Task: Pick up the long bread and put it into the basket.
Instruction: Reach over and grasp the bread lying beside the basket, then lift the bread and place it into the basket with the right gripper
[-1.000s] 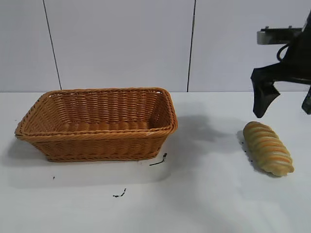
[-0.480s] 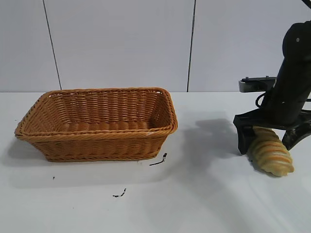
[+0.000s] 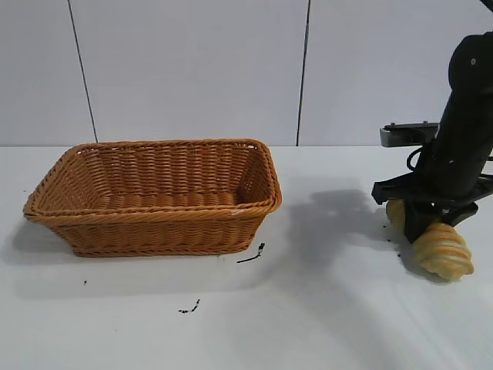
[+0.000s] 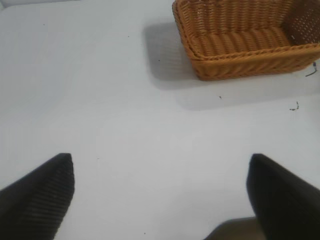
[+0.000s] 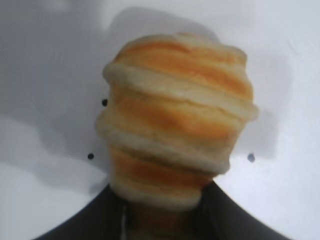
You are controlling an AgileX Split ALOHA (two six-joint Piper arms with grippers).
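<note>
The long bread (image 3: pixel 445 251), pale tan with orange stripes, lies on the white table at the far right. My right gripper (image 3: pixel 421 222) has come down over it and is shut on its middle; one bread end shows on each side of the fingers. In the right wrist view the bread (image 5: pixel 177 125) fills the space between the dark fingers of the right gripper (image 5: pixel 165 212). The wicker basket (image 3: pixel 154 213) stands at the left, with nothing in it. My left gripper (image 4: pixel 160 167) is open above bare table, with the basket (image 4: pixel 245 60) far off; it is out of the exterior view.
Small black specks (image 3: pixel 250 255) lie on the table in front of the basket's right corner, and more (image 3: pixel 189 308) nearer the front. A bare stretch of white table separates the basket and the bread. A panelled wall stands behind.
My right gripper came down from above the bread and straddled it, then closed on its middle. The bread shifted slightly. The basket has not moved.
</note>
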